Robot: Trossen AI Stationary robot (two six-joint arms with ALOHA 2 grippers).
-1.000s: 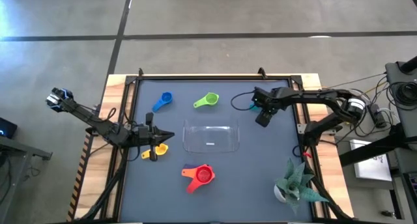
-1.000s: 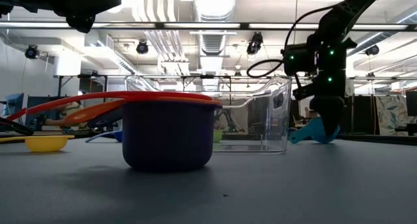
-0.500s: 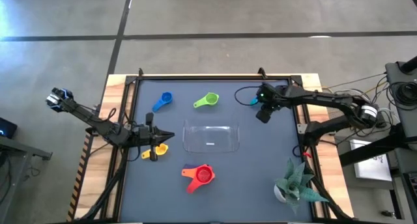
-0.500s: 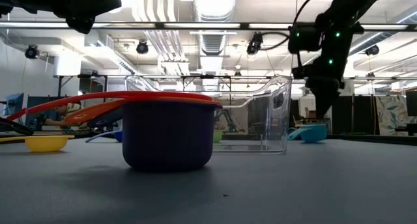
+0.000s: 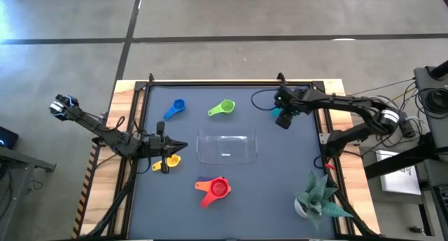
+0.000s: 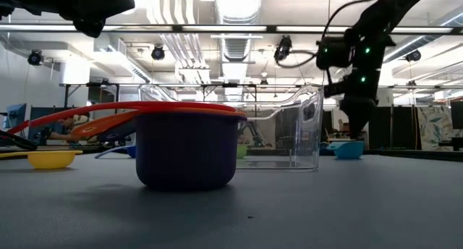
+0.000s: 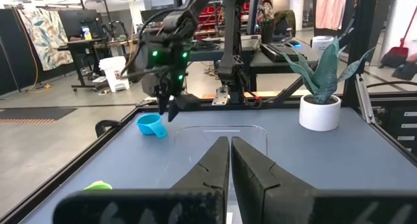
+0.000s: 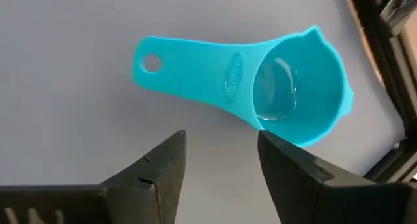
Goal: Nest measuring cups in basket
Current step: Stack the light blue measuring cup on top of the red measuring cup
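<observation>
The light blue cup (image 8: 287,94) sits bowl-up on the table near the far right corner (image 5: 278,113), its handle raised off the mat. My right gripper (image 8: 218,142) hovers just above it, open, touching nothing (image 6: 356,126). My left gripper (image 5: 180,146) is shut and holds nothing; it hangs above the yellow cup (image 5: 171,160) at the table's left. The clear basket (image 5: 203,146) stands mid-table. The dark blue cup (image 5: 175,108) and green cup (image 5: 222,108) lie beyond it. The red and orange cups (image 5: 215,188) are stacked on the near side, in a dark purple bowl (image 6: 187,151).
A potted green plant (image 5: 318,199) stands at the near right corner. A raised black frame (image 5: 231,83) runs around the mat. Open mat lies between the basket and the right edge, and along the near edge left of the stacked cups.
My right gripper held the light blue cup tilted just above the table, then let it go and moved up and toward the far edge. The cup now rests level on the mat below it.
</observation>
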